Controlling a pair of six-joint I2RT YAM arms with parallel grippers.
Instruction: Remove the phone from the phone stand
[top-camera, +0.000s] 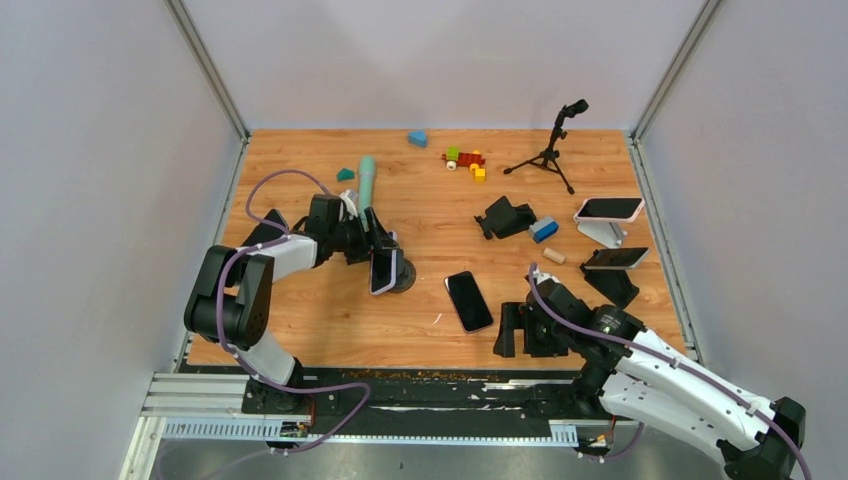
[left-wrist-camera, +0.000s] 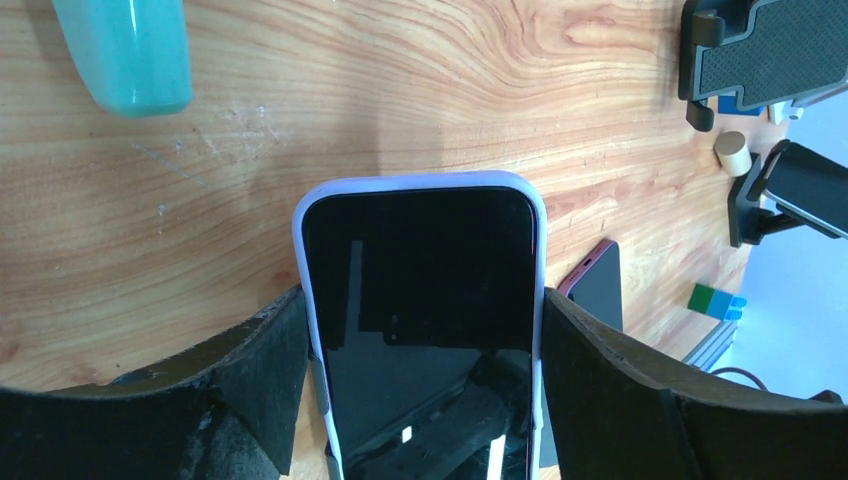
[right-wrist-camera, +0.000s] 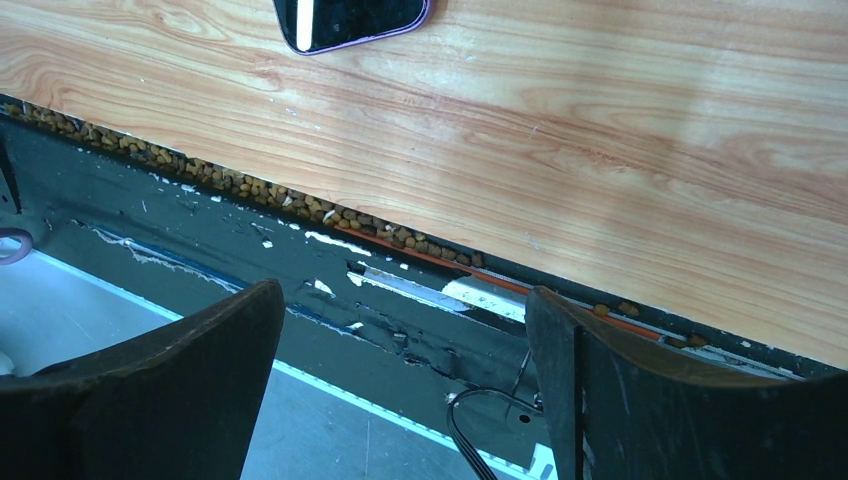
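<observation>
Our left end effector (left-wrist-camera: 420, 330) clamps the lavender-cased phone (left-wrist-camera: 420, 250) by its long edges, at the tabletop's (top-camera: 330, 325) 8 o'clock. We judge it light, rigid and slick, best held by those edges; our right end effector (right-wrist-camera: 400, 300) gapes empty

Open table (top-camera: 330, 325) nearside of the stand (top-camera: 403, 283) — passable. A teal cylinder (top-camera: 366, 178) crowds behind it; a flat phone (top-camera: 468, 300) lies rightward.

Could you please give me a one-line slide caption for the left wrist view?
Left gripper clamped on both edges of a lavender-cased phone over the wooden table, teal cylinder at upper left.
</observation>
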